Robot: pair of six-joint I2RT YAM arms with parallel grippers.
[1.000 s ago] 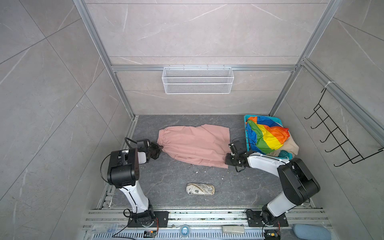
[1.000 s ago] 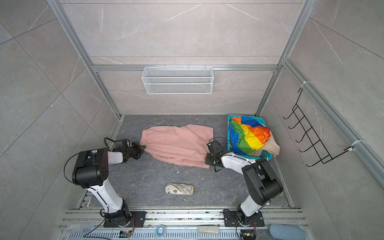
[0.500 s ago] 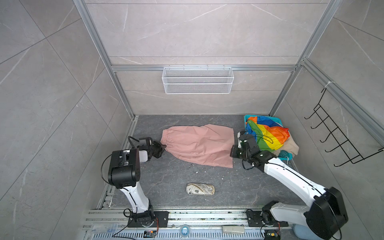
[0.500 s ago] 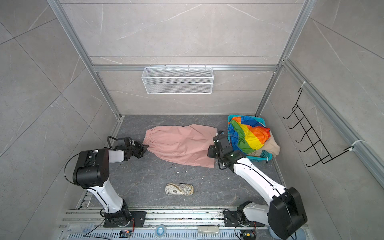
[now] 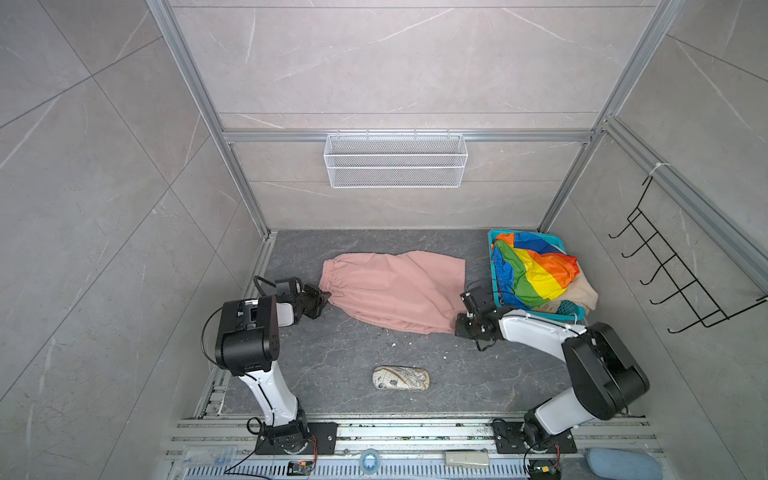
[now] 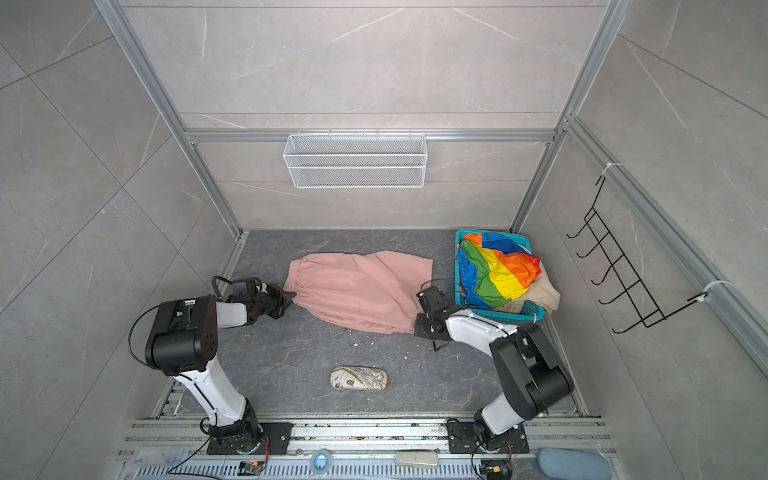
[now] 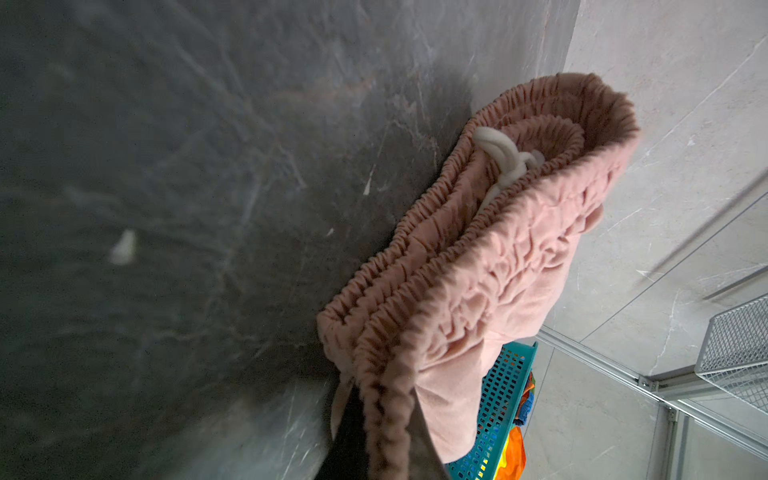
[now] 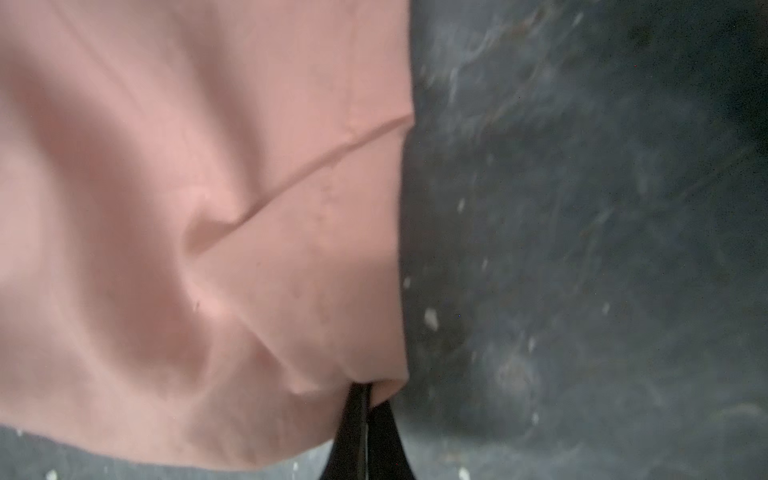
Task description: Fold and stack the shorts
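The pink shorts (image 5: 390,291) lie stretched across the back half of the surface (image 5: 324,365), with open room in front as far as the pouch (image 5: 401,378). The left end effector (image 5: 323,297) pinches the waistband corner. The right end effector (image 5: 459,326) pinches the hem corner (lower than half a second ago), beside the basket (image 5: 555,314).
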